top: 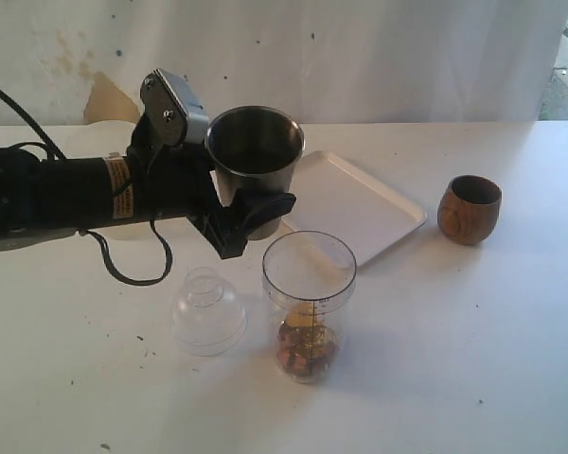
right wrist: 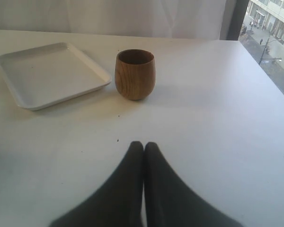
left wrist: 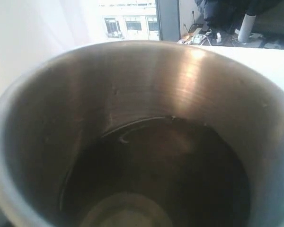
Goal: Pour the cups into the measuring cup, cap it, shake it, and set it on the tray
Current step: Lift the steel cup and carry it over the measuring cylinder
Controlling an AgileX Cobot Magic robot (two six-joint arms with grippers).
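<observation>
Three cups are seen: one steel tumbler [top: 256, 151], gripped aloft by the left pincer [top: 251, 216] beside the single measuring cup [top: 309, 303], and one wooden cup [top: 470, 209] near the surface's [top: 454, 359] right edge. The right pincer [right wrist: 143, 146] is closed, empty.

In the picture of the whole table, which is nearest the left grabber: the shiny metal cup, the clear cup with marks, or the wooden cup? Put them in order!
1. steel tumbler: held in the left gripper itself.
2. measuring cup: standing just beneath it, near the middle.
3. wooden cup: far off on the right side.
</observation>
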